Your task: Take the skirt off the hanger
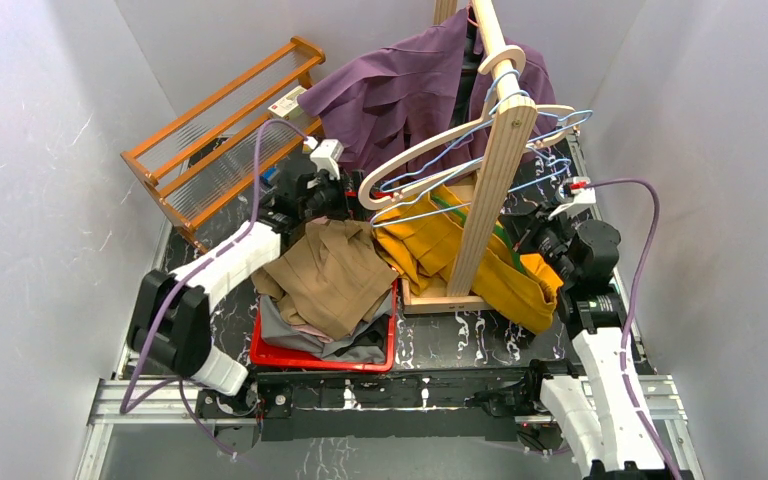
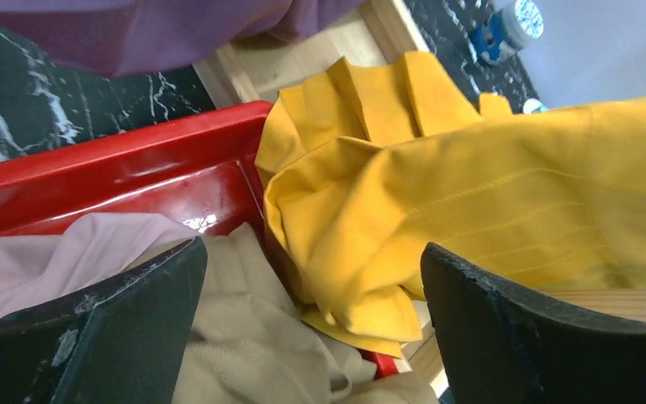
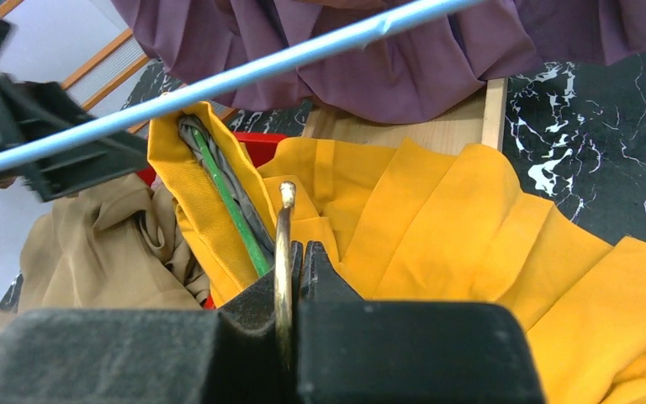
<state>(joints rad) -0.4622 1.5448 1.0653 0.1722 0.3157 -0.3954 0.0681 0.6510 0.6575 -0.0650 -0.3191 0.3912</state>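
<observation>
While the left gripper hangs with its fingers wide apart and holds nothing, the right gripper is pinched tight on a thin metal hook. The yellow skirt lies bunched in the middle of the top view (partly over a wooden base) — a green hanger pokes out of its folded top, just left of the hook. Lower left of the skirt, a red bin holds tan cloth.

A yellow skirt, green hanger inside, slumps against the wooden stand; a tan garment heaps over the red bin beside it; the left gripper sits at that heap's far edge.
</observation>
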